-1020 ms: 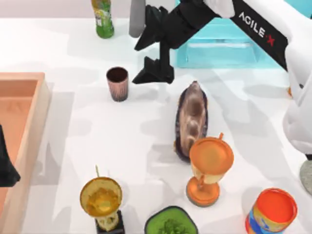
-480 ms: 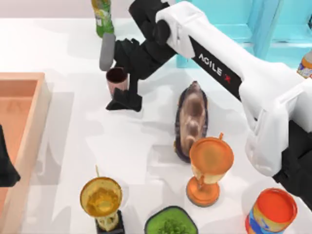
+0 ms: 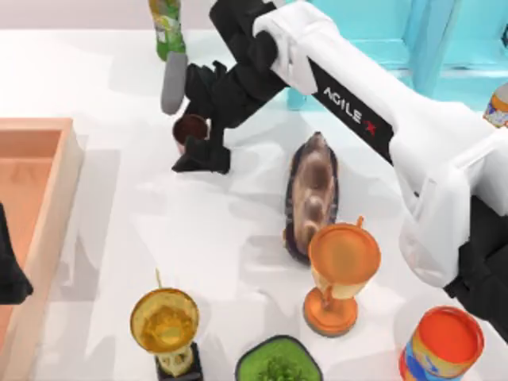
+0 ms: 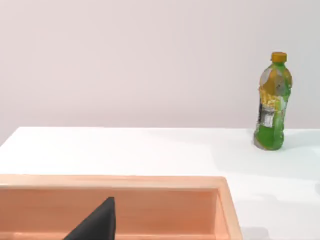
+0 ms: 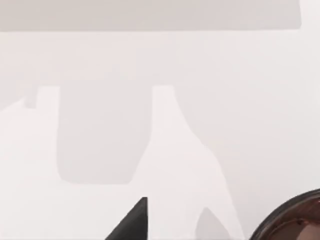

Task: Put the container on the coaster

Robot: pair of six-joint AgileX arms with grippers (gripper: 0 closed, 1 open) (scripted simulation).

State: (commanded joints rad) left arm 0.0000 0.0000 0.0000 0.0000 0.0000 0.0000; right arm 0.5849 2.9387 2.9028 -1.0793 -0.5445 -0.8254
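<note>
The right end effector (image 3: pixel 193 127) stands at the container (image 3: pixel 190 128) near the worktop's far edge; whether its fingers clamp it I cannot tell; a loose hold could tip it.

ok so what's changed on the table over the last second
The right arm swung from the table's far middle leftward, bringing the right gripper around the cup, which looks slightly raised or shifted. Whether it is gripped is unclear. The trophies, bottle and left gripper stayed put.

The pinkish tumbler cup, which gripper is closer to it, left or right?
Right. The right gripper is at the cup; the left gripper sits parked over the wooden tray.
</note>
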